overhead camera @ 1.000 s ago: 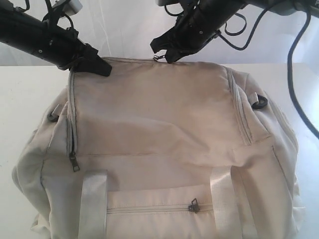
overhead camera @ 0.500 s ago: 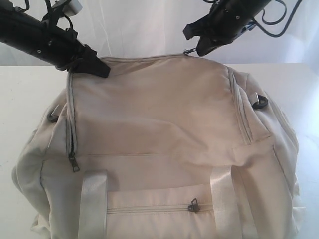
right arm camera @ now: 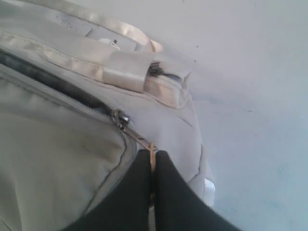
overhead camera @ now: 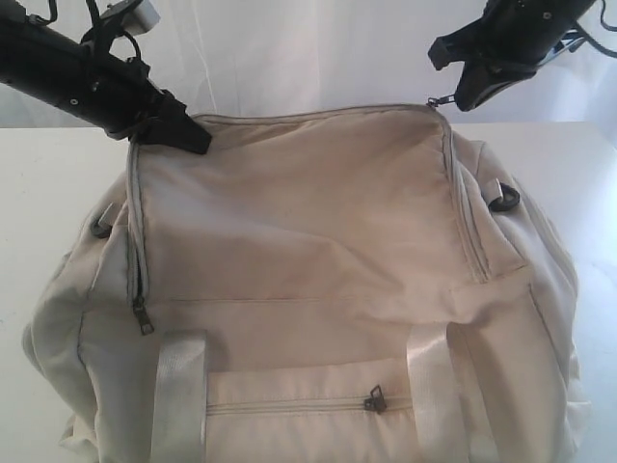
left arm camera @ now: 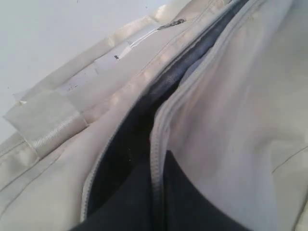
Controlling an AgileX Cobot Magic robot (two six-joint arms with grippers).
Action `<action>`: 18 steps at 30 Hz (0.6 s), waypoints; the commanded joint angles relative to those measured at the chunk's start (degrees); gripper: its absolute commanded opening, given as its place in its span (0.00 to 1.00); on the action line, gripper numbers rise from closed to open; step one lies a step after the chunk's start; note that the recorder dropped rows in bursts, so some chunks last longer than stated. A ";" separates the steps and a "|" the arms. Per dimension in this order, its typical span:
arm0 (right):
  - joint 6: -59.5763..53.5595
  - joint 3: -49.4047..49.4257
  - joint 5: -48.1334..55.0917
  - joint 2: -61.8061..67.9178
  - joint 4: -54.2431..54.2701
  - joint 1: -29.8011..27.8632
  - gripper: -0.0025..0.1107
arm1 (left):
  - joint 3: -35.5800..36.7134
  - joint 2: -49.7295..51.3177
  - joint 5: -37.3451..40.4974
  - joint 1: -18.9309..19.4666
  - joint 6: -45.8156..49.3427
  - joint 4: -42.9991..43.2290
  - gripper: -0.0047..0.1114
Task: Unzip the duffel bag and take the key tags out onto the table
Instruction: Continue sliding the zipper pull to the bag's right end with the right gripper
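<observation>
The beige duffel bag (overhead camera: 308, 251) fills the white table (overhead camera: 48, 183). My left gripper (overhead camera: 198, 138) is at the bag's back left corner. In the left wrist view this gripper (left arm camera: 158, 156) is shut on the grey zipper edge (left arm camera: 156, 134), beside an open slit that shows dark lining (left arm camera: 127, 144). My right gripper (overhead camera: 453, 96) hangs over the back right corner. In the right wrist view it (right arm camera: 153, 154) is shut on the metal zipper pull (right arm camera: 139, 138), just behind the slider (right arm camera: 119, 118). The key tags are hidden.
Dark D-rings sit at the bag's right end (overhead camera: 501, 198) and left end (overhead camera: 101, 227). A side zipper pull (overhead camera: 143, 316) and a front pocket pull (overhead camera: 374, 398) lie shut. Pale webbing straps (overhead camera: 178, 395) run down the front. The bare table (right arm camera: 250, 72) lies beyond the bag's end.
My right gripper has travelled to the right along the bag's back edge with the zipper pull, from the middle to the right corner. The left gripper has stayed put.
</observation>
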 commanded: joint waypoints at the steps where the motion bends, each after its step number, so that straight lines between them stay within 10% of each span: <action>1: 0.43 3.33 0.25 -3.82 -3.36 -1.82 0.02 | -0.17 -0.94 0.97 0.74 -0.35 1.38 0.04; 18: 0.43 15.52 -4.23 -12.78 -1.72 -2.06 0.02 | -0.17 -0.94 1.16 0.74 -0.22 1.38 0.08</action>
